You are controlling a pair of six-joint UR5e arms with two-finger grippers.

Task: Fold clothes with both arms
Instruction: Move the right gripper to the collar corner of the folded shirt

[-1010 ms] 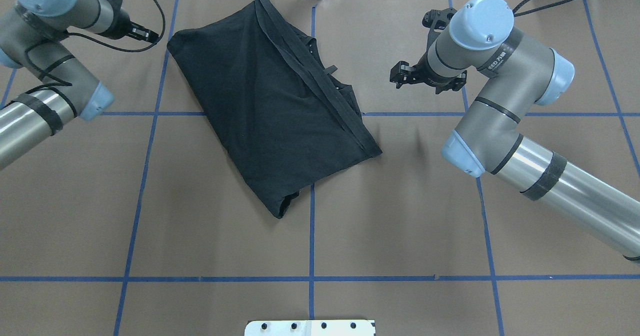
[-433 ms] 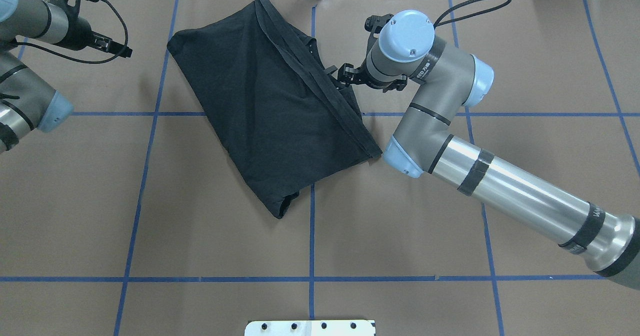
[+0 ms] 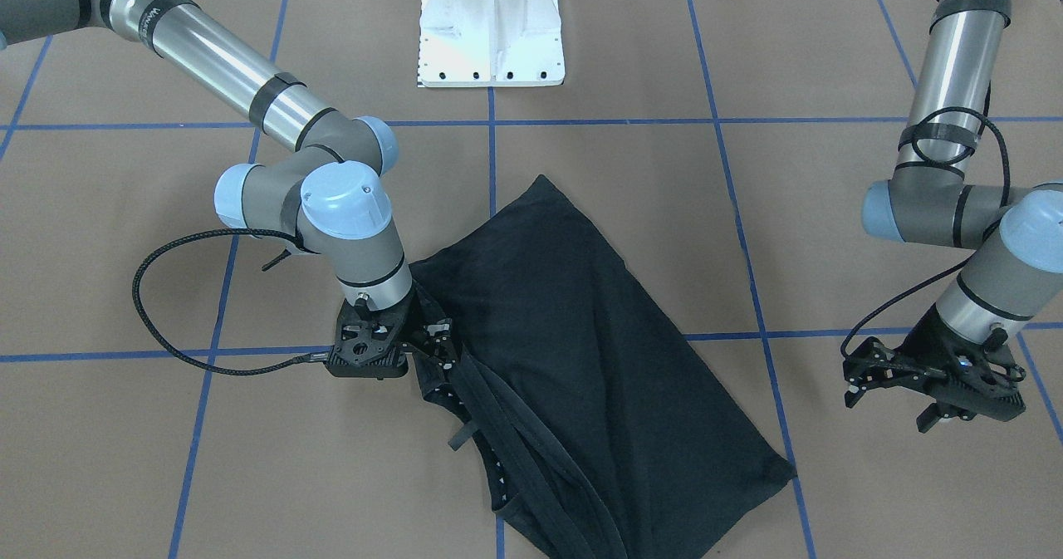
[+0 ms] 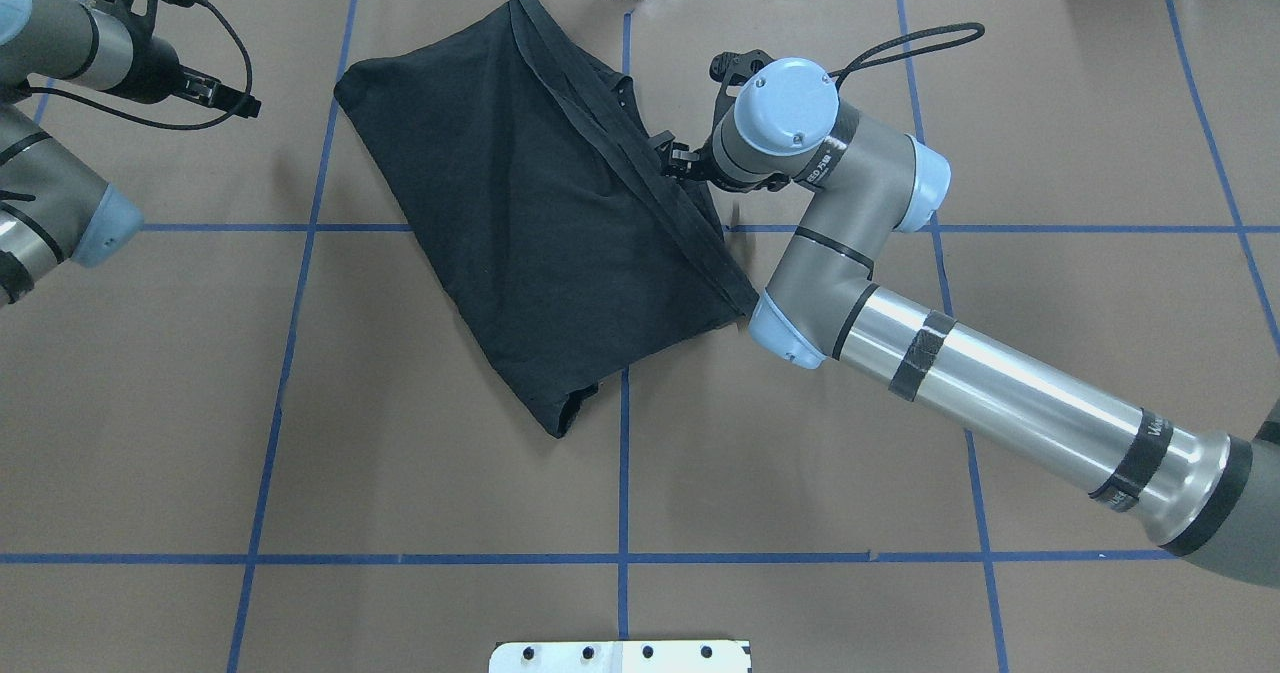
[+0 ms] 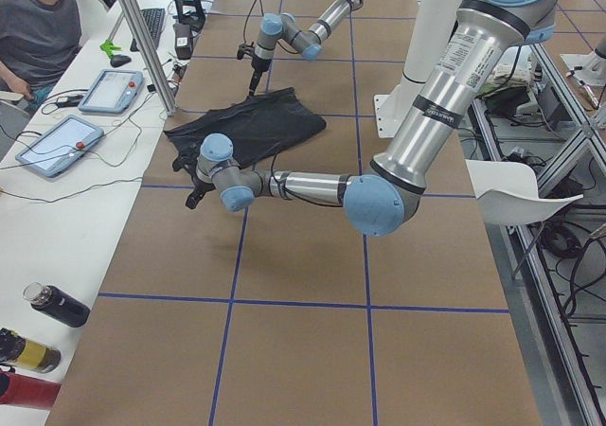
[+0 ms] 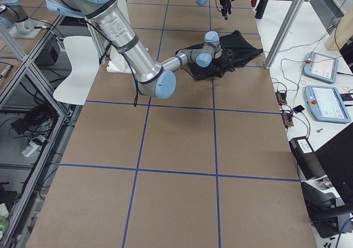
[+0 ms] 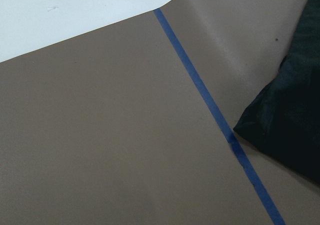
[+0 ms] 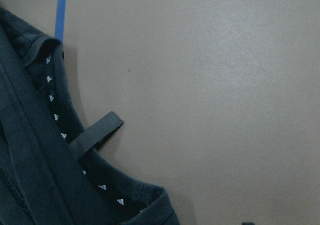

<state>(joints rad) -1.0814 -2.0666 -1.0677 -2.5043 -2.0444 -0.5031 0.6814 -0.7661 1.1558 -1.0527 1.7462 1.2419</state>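
In the overhead view, the black T-shirt [image 4: 530, 233] is lying folded on the brown table [image 4: 400, 473], toward 12 o'clock from centre. The right gripper [image 4: 675, 161] is sitting at the shirt's 3 o'clock edge, by the collar, and I cannot tell how far it is open. The left gripper [image 4: 245, 105] is hovering at 9 o'clock, well apart, holding nothing, its gap unclear.

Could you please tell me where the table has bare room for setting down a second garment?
Bare: the near table strip between the T-shirt and white base plate, left of the right arm. Crowded: the shirt's right edge, where the right gripper sits.
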